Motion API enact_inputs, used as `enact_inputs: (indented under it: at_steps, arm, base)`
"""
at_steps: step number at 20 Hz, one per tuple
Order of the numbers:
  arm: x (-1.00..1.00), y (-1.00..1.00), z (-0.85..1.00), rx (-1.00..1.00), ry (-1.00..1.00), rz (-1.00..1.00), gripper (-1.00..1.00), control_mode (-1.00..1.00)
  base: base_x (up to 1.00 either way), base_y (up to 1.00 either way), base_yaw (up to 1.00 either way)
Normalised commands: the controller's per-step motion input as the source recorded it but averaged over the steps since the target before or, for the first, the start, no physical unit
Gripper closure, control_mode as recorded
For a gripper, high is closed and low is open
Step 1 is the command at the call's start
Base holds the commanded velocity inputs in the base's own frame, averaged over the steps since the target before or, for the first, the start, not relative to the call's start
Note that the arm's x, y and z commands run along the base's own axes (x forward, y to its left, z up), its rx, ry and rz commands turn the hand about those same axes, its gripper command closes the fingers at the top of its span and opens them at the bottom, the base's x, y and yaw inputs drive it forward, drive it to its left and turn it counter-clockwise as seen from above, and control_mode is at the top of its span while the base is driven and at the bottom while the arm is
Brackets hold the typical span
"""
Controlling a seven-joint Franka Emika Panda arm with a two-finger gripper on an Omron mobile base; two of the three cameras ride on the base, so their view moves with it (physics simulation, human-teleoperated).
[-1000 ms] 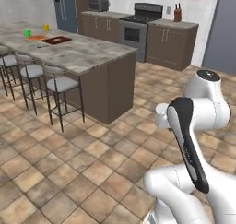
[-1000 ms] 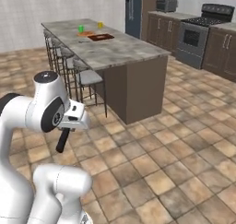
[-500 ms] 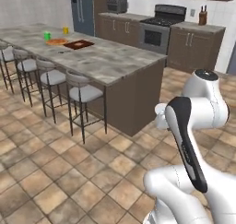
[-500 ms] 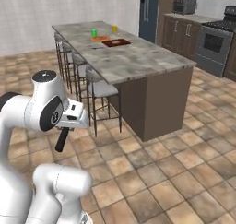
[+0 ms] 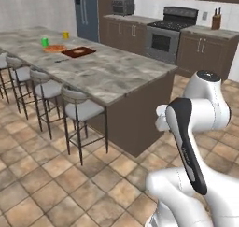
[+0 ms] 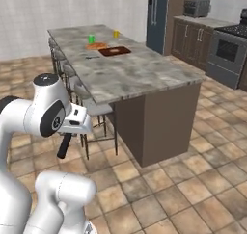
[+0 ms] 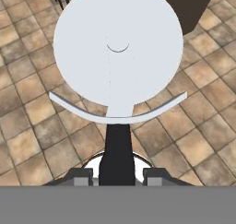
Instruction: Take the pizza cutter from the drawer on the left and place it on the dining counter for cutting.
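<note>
Looking across the left base view, I see the dining counter [image 5: 107,74] as the largest thing, a long marble-topped island running from the upper left toward the centre, with grey-cushioned stools [image 5: 81,110] along its near side; I judge it sits ahead because the cutter is meant to be set down there. Toward its far end lie a dark board [image 5: 78,51], an orange plate [image 5: 55,48], a green cup [image 5: 45,42] and a small yellow cup [image 5: 66,35]. The near stretch of marble is bare, which looks to me like the likely landing place. My arm is folded in tight at the lower right of that view, elbow high, well apart from the counter, a carrying pose as I read it. In the right base view the gripper [image 6: 72,130] sits left of centre, pointing downward over the tiled floor [image 6: 193,189]. In the hand view the pizza cutter [image 7: 118,57] occupies the upper middle, its pale wheel broad-side to the camera, and the jaws are clamped on its black handle near the bottom centre. The drawer stage seems done.
</note>
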Motion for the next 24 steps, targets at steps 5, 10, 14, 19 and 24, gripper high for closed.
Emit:
enact_inputs:
  at_steps: [5,10,14,19,24]
  arm:
    - [0.0,0.0,0.0,0.0,0.0,0.0,1.0,1.0]
    - [0.0,0.0,0.0,0.0,0.0,0.0,1.0,1.0]
    - [0.0,0.0,0.0,0.0,0.0,0.0,1.0,1.0]
    - [0.0,0.0,0.0,0.0,0.0,0.0,1.0,1.0]
    - [0.0,0.0,0.0,0.0,0.0,0.0,1.0,1.0]
  base:
    - [0.9,-0.78,0.07]
    - [0.22,0.67,-0.07]
    - [0.02,1.0,-0.21]
    - [0.06,1.0,-0.27]
    - [0.32,1.0,-0.33]
